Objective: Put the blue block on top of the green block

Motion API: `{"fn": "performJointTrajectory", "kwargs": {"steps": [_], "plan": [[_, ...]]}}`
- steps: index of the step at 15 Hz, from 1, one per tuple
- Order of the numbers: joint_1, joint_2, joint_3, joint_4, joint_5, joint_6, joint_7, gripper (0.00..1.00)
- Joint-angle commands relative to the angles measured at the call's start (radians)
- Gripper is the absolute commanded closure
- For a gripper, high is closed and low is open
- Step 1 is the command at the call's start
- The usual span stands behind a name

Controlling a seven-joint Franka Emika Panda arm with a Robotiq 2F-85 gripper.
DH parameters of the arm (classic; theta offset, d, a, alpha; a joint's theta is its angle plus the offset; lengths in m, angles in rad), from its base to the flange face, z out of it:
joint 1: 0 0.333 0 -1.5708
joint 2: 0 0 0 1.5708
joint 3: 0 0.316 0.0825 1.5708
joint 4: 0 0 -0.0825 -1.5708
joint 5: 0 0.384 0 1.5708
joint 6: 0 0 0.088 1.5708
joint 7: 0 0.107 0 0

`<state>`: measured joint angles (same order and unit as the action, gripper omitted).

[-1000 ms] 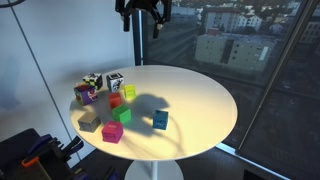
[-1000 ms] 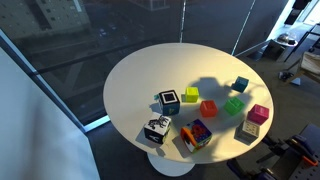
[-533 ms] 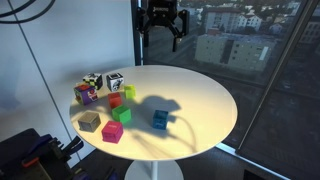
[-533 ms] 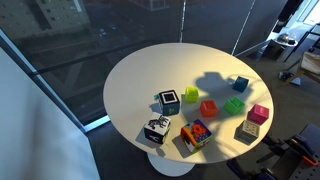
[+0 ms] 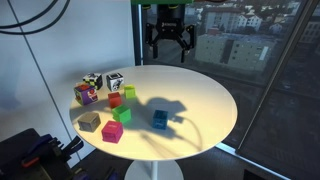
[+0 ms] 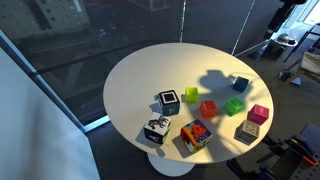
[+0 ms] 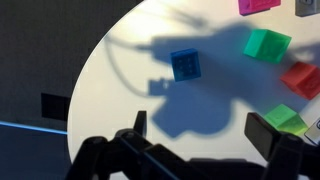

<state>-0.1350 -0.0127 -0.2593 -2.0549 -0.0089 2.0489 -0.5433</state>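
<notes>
Table [image 6: 130,70]: blue block [image 6: 240,84], perhaps eight other cubes [image 6: 208,108]

blue block [image 7: 185,64] on table [image 7: 115,70], fingers [image 7: 263,134] apart

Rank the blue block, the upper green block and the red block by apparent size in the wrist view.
1. green block, the widest.
2. red block, cropped by the frame edge, so its rank against the green one is unsure.
3. blue block, the smallest-looking.
</notes>
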Motion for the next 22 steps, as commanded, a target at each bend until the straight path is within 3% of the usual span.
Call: {"fn": "performJointTrajectory", "kwargs": {"steps": [1,15,22], "plan": [[-0.022,0.001,0.023,0.003,0.0,-0.003,0.0,0.0],[-0.035,0.059,0.025,-0.032,-0.001,0.043,-0.027,0.0],[-0.071,0.112,0.031,-0.123,0.014,0.208,-0.076,0.0]]}}
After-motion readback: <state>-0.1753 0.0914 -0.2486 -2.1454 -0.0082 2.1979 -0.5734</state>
